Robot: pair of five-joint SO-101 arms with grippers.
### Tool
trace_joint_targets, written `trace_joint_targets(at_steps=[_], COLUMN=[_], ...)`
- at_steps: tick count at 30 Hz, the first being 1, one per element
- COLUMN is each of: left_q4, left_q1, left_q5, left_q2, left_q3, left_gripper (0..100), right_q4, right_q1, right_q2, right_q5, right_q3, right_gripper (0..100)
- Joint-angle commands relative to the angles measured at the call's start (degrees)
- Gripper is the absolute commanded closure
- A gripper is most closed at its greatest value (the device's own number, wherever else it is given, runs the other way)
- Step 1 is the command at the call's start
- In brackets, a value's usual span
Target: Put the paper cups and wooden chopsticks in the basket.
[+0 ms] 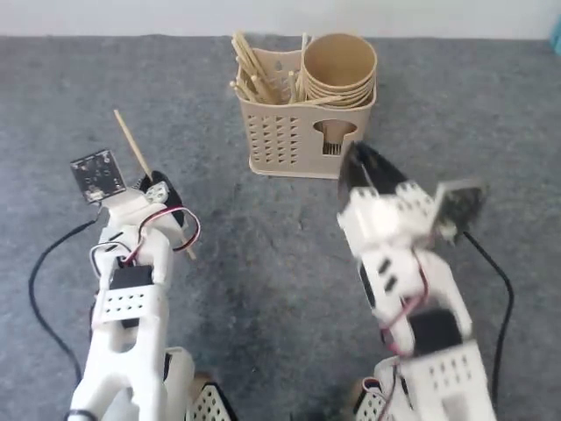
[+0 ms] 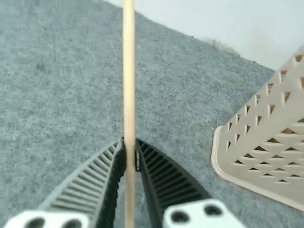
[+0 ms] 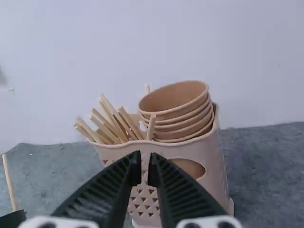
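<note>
A grey, fuzzy carpet (image 1: 263,263) is spreading from six o'clock up to twelve in the high view. A plain white wall (image 3: 152,42) is rising behind its far edge at twelve o'clock. Soft, even light is falling across both, casting only faint shadows on the carpet.

The worktop (image 1: 272,289) is rough, matt grey felt. The basket (image 1: 285,140) is smooth beige plastic, the cups (image 1: 340,61) matt brown paper, the chopstick (image 2: 128,71) bare pale wood. The left hand (image 2: 129,145) and right hand (image 3: 141,159) are ribbed black plastic.
</note>
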Motion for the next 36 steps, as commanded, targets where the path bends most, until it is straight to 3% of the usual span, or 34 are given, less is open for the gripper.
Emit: trace_joint_targets(at_steps=[1,6,11,15,21,26,33,36], left_q4=[-2.46,-2.46,-2.55,-2.46,-2.64,-2.64,-3.25,-11.08], left_q1=[0.53,0.0,-0.09,-0.09,0.53,0.62,12.4,18.64], left_q5=[-0.44,0.53,3.78,7.91,8.18,8.18,7.56,0.88], left_q2=[5.71,14.59,16.09,10.29,-6.07,-15.47,-11.34,-5.63], left_q3=[-4.09,-9.63,-11.12,-11.21,-11.74,-20.44,-40.57,-46.81], left_gripper=[99,99,99,99,99,99,99,99], right_q4=[6.81,14.46,15.69,18.68,21.14,21.14,21.14,21.05], right_q1=[0.92,1.01,1.01,0.92,2.15,2.68,2.77,2.86], right_q2=[-15.08,-25.1,-23.96,-23.6,-23.6,-23.52,-23.52,-23.52], right_q5=[2.02,2.37,1.23,1.41,1.49,1.49,1.49,1.49], right_q3=[5.01,15.74,25.05,25.14,25.05,25.05,25.05,25.05], right_gripper=[96.1,96.1,96.1,95.9,95.7,95.7,95.7,95.7])
